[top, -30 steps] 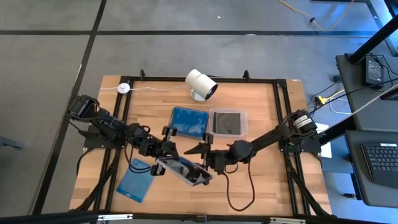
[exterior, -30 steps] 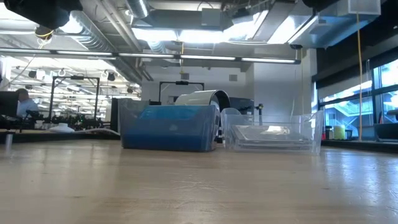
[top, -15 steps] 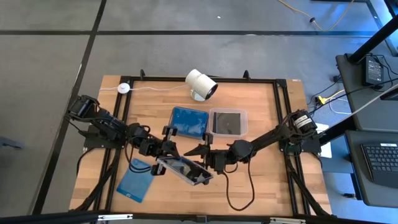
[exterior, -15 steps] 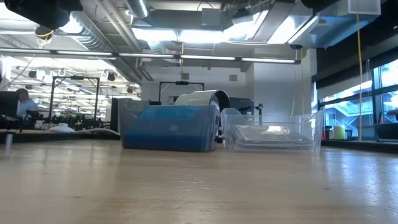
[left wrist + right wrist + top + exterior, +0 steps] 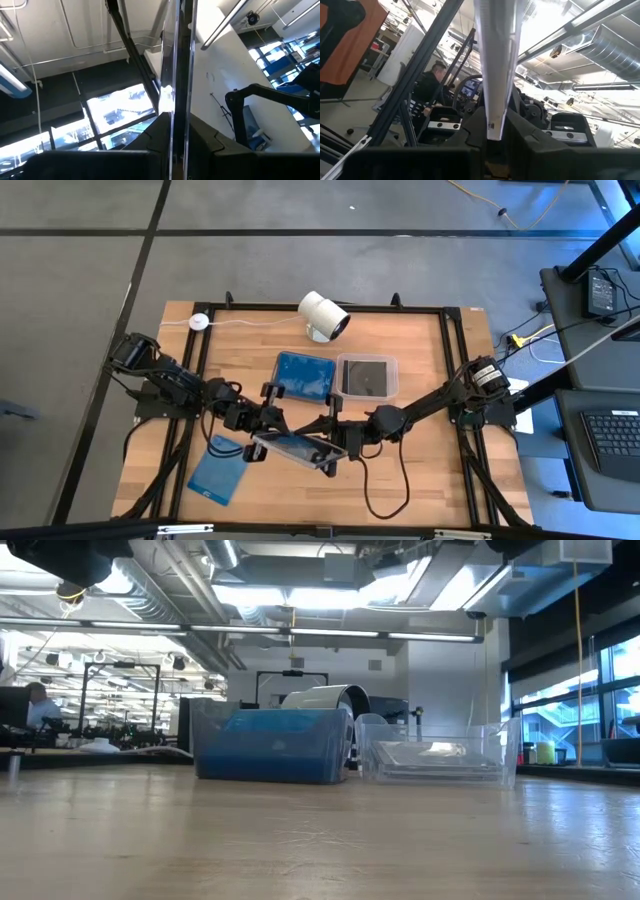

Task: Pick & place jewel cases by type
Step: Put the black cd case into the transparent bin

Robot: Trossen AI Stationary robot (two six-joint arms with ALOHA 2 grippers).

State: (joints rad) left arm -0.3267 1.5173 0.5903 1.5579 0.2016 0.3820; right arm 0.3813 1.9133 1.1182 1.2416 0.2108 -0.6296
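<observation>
Since the earlier high picture the held jewel case (image 5: 297, 447) has swung from a steeper slant to lie closer to level, its right end now nearer the right tool; the arms have hardly shifted.

High view: the held jewel case hangs above the front middle of the bench (image 5: 420, 480), spanning the gap between the two tools; left tool (image 5: 262, 442) grips its left end, right tool (image 5: 336, 448) grips its right end, each clamped narrow on an edge; a blue jewel case (image 5: 218, 474) lies flat on the bench at the front left, just beside the left tool and apart from it; behind the tools sit a blue tub (image 5: 305, 376) and, touching its right side, a clear tub (image 5: 367, 376) with dark contents; a white camera (image 5: 323, 315) stands at the back edge.

Low view: blue tub (image 5: 270, 745) and clear tub (image 5: 438, 754) stand side by side across the bench (image 5: 320, 840); the camera's rounded top (image 5: 325, 695) shows behind them; neither tool nor the held case is in this picture; a person sits far off at the left in the room.

Left wrist view: the held jewel case (image 5: 177, 75) shows edge-on, a thin clear slab rising from between the left tool's fingers (image 5: 200, 137), pinched there.

Right wrist view: the same case (image 5: 496, 60) edge-on, pale, clamped between the right tool's fingers (image 5: 527, 132); a person sits in the room beyond.
</observation>
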